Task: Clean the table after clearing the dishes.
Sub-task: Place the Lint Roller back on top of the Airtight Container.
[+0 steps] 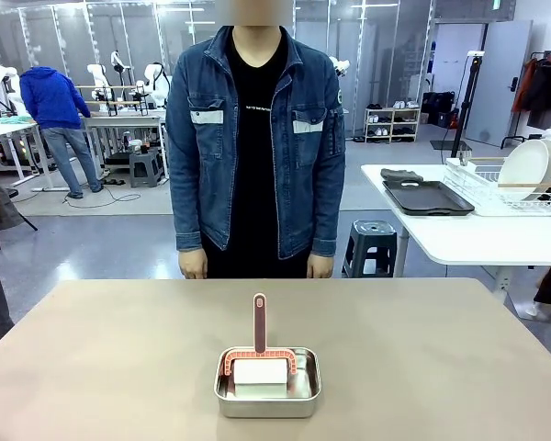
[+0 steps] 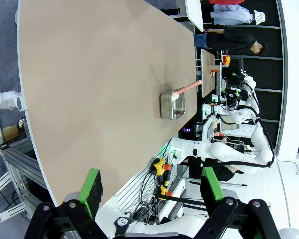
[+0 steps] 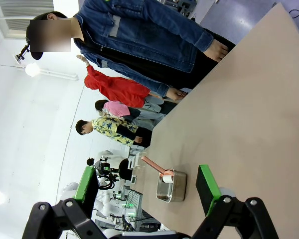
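Note:
The beige table [image 1: 110, 349] is bare except for a small steel pan [image 1: 267, 383] near its front middle. In the pan lies a cleaning tool with a white pad and a pink-red handle [image 1: 259, 322] pointing at the person. The dishes, white plates [image 1: 527, 166], stand in a wire rack on the white side table, next to a dark tray [image 1: 428, 196]. My left gripper [image 2: 150, 189] is open and empty, high above the table [image 2: 89, 74], far from the pan [image 2: 172, 104]. My right gripper [image 3: 146, 188] is also open and empty, with the pan [image 3: 172, 185] far beyond its fingers.
A person in a denim jacket [image 1: 254, 138] stands at the table's far edge, hands hanging at the sides. A stool [image 1: 375, 241] sits behind on the right. The white side table [image 1: 477, 241] stands at the back right. Other people work farther off.

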